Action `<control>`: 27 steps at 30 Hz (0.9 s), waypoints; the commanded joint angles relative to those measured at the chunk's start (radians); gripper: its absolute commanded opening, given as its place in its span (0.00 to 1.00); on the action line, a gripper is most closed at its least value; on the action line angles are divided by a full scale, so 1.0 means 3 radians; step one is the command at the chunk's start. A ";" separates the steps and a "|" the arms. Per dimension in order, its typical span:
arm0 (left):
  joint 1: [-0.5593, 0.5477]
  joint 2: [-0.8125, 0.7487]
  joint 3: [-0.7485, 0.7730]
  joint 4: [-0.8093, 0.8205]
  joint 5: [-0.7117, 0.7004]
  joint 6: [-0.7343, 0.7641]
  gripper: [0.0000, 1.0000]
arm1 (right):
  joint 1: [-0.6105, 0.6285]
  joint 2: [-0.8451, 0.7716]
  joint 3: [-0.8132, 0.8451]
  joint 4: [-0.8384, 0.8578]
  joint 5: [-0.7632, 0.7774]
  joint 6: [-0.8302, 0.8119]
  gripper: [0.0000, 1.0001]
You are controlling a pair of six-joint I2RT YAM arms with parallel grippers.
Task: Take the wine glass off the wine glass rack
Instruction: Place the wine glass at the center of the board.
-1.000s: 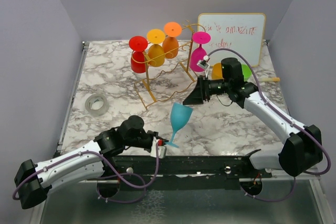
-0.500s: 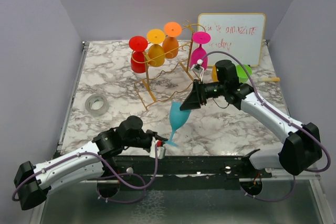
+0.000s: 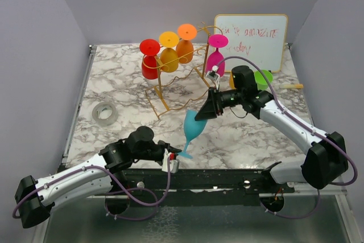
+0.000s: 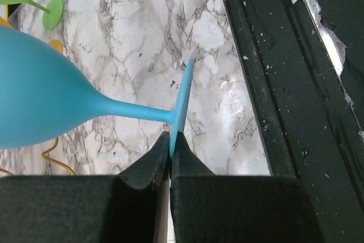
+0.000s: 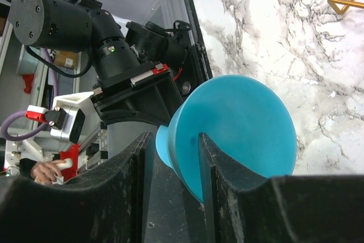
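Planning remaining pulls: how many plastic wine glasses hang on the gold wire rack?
4: red glass, yellow glass, orange glass on the left of the gold wire rack, magenta glass on its right. The right arm could hide another.

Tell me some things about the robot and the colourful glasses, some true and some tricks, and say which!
The left gripper pinches the flat foot of the turquoise plastic wine glass. True.
A red plastic wine glass hangs upside down on the thin gold wire rack. True.
The turquoise glass hangs there too. False: it is off the rack, held above the marble table.
The white-board is blank. False: it bears red writing.
The grey roll of tape lies on the table's right side. False: left side.
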 commanded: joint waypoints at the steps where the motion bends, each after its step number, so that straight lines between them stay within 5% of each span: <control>1: -0.0004 0.0057 -0.0030 0.0018 -0.0236 0.0008 0.00 | 0.0062 -0.0059 0.0021 -0.0087 -0.0139 -0.0048 0.41; 21: -0.0004 0.0002 -0.0037 -0.0042 -0.0361 -0.0034 0.00 | 0.0181 -0.0100 0.0068 -0.0298 -0.0131 -0.0253 0.26; 27: -0.0004 0.0046 -0.0031 -0.0042 -0.0342 -0.0029 0.00 | 0.0199 -0.0187 0.0032 -0.0163 -0.0249 -0.0237 0.31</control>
